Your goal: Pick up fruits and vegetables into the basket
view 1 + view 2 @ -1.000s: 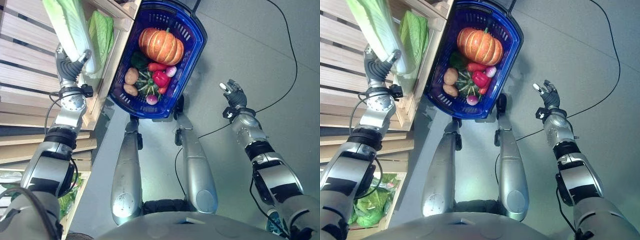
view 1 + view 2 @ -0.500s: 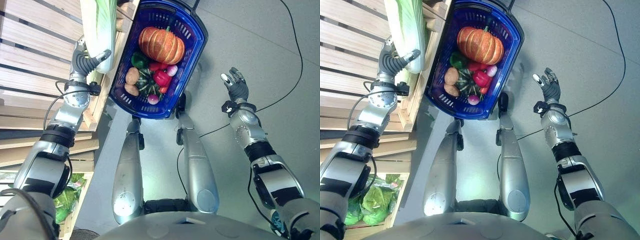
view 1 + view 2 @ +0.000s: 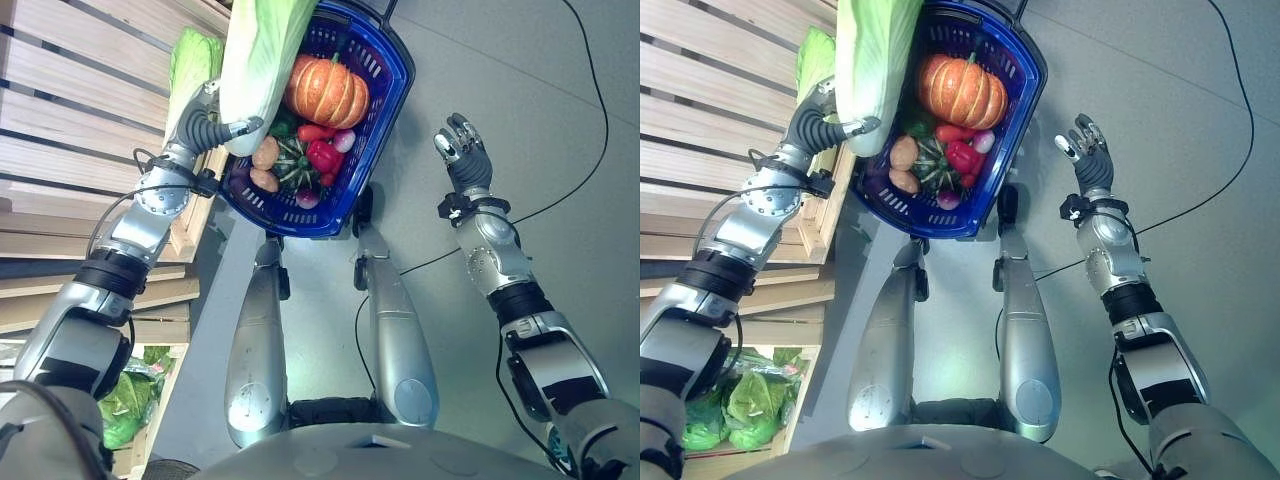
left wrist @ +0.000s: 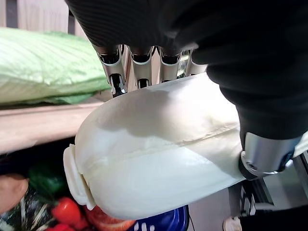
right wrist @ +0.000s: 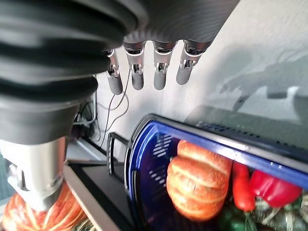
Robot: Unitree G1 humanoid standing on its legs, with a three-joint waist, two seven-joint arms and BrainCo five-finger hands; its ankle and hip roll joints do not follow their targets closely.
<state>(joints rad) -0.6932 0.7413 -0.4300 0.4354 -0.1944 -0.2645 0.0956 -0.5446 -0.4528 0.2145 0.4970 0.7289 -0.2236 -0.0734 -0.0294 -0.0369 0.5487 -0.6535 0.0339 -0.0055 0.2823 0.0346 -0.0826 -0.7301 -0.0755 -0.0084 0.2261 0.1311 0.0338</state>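
Swung over the basket (image 3: 385, 95) holding a pumpkin (image 3: 325, 92), left hand (image 3: 205, 128) grips cabbage (image 3: 258, 60).

A long napa cabbage (image 3: 255, 60), pale green with a white stem end, hangs over the left rim of the blue basket (image 3: 390, 95). Inside the basket lie an orange pumpkin (image 3: 325, 92) at the far end, a red bell pepper (image 3: 322, 156), a dark green striped squash (image 3: 293, 160) and two potatoes (image 3: 264, 153).
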